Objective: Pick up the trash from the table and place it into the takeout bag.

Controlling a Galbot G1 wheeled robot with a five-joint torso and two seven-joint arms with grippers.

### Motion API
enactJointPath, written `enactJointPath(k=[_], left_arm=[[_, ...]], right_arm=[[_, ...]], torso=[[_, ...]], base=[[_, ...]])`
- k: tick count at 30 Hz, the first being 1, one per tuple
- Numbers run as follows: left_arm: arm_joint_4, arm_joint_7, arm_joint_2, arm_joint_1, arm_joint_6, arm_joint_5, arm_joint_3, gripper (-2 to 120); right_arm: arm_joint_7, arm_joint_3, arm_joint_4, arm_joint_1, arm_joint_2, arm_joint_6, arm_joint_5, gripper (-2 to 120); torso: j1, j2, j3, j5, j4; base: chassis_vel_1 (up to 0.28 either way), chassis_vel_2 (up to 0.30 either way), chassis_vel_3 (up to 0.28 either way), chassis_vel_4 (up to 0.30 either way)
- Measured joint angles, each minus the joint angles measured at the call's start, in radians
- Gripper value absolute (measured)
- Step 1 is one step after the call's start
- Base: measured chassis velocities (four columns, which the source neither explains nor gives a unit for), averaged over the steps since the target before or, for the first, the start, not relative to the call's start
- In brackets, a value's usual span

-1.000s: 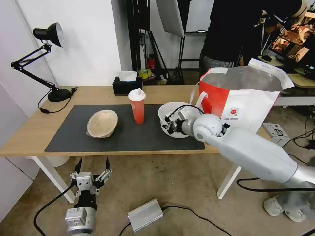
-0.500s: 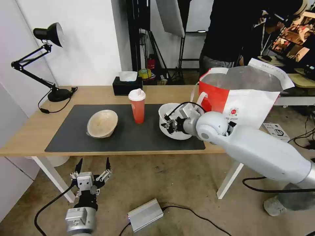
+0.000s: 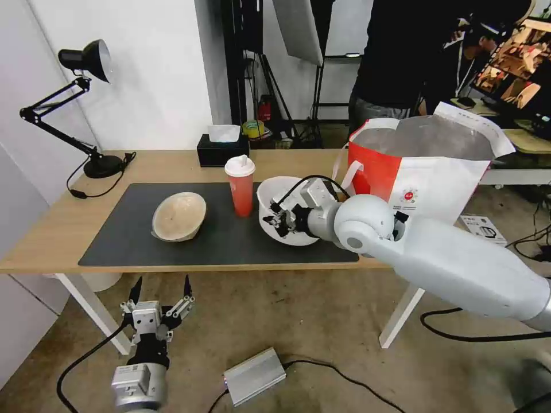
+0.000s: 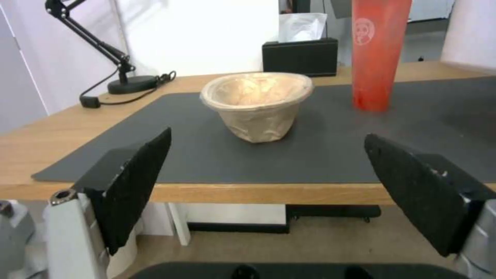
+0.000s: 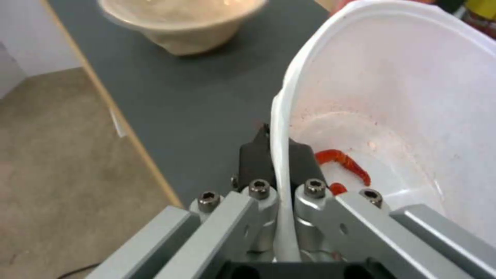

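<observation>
White bowl (image 3: 281, 198) sits centre frame in the head view, tipped up on the dark grey mat (image 3: 218, 241) of the table (image 3: 51, 229), just right of the red cup (image 3: 240, 189). Right tool (image 3: 274, 221) is clamped on the bowl's near rim; in the right wrist view the thin white rim (image 5: 281, 186) runs between the two black fingers (image 5: 253, 159), pinched tight. Red shell bits (image 5: 346, 164) lie at the bowl bottom with a reddish stain around them.

Red cup with white lid stands upright, centre of the mat, close to the white bowl but apart. Beige bowl (image 3: 178, 215) rests left of centre on the mat, well apart from the cup; in the left wrist view (image 4: 257, 102) it's upright with a crumpled wall.

Takeout bag (image 3: 425, 172) stands at right of frame on the table end, mouth open, foil lining showing, just behind the right arm.

Left tool (image 3: 160, 289) hangs low at bottom left, below the table edge, fingers (image 4: 134, 182) spread wide apart, gripping nothing.

Black tissue box (image 3: 221, 150) at the table's back edge, desk lamp (image 3: 86, 103) upper left.
</observation>
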Motion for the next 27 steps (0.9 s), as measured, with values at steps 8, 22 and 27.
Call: enactJointPath(k=[8,22,27], left_arm=[[0.000,-0.002,0.000,0.000,-0.001,0.000,-0.001,100],[0.008,-0.026,0.000,0.000,-0.003,0.001,-0.001,100],[0.007,-0.026,0.001,0.000,-0.003,0.002,-0.002,100]], right_arm=[[0.022,-0.031,0.052,0.048,-0.010,0.000,0.036,0],[0.045,-0.082,0.129,0.161,-0.057,0.000,0.108,0],[0.044,-0.089,0.147,0.216,-0.074,0.000,0.128,0]], torso=[[0.000,0.000,0.000,0.0001,0.0000],[0.000,0.000,0.000,0.0001,0.0000],[0.000,0.000,0.000,0.0001,0.0000]], base=[[0.000,0.000,0.000,0.000],[0.000,0.000,0.000,0.000],[0.000,0.000,0.000,0.000]])
